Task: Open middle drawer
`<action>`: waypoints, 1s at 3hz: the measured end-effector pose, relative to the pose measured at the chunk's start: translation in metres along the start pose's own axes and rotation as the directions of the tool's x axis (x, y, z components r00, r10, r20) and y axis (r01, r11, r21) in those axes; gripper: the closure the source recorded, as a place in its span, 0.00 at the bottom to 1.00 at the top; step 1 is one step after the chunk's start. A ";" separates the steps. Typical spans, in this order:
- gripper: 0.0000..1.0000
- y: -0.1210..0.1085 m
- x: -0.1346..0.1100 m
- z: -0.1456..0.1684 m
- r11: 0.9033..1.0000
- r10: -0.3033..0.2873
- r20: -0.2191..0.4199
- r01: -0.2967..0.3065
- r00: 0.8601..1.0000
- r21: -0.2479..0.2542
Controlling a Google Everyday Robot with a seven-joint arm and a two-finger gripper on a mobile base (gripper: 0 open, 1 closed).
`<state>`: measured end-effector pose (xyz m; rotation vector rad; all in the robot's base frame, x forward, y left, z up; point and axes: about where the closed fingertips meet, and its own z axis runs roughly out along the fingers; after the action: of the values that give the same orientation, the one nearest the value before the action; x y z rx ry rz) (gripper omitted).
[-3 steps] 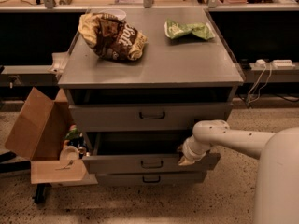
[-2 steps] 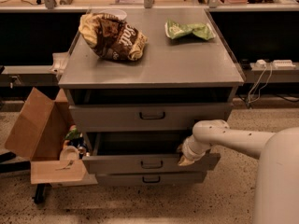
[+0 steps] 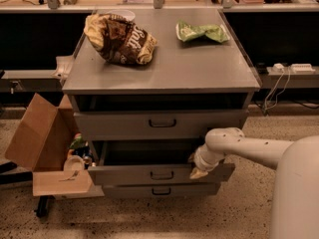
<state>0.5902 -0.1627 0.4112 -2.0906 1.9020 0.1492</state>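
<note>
Grey metal cabinet (image 3: 164, 71), three drawers in its front, seen from the front and somewhat above.

The middle drawer (image 3: 124, 175) stands partly out of the cabinet. Its front panel sits forward of the drawer above, with a dark gap open behind its top edge. Its small loop handle (image 3: 162, 175) is at the centre of the panel and nothing touches it.

The white arm (image 3: 249, 146) reaches in from my right. The gripper (image 3: 198, 173) is at the top edge of the middle drawer's front, right of the handle, and appears to rest against the panel. The gripper is open.

The top drawer (image 3: 124, 126) also sits slightly forward. The bottom drawer (image 3: 124, 190) looks pushed in.

On the cabinet top: a brown crumpled snack bag (image 3: 119, 36) at left and a green bag (image 3: 202, 32) at right, well apart.

An open cardboard box (image 3: 35, 136) stands just beside the cabinet's left side.
</note>
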 end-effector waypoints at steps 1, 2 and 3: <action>0.00 0.000 0.000 0.000 1.000 0.000 0.000 0.000 1.000 0.000; 0.00 0.001 0.000 0.000 1.000 0.000 0.000 0.000 1.000 -0.002; 0.00 0.018 -0.004 0.000 0.998 -0.009 0.004 0.009 1.000 -0.057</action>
<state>0.5718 -0.1599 0.4100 -2.1341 1.9078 0.2075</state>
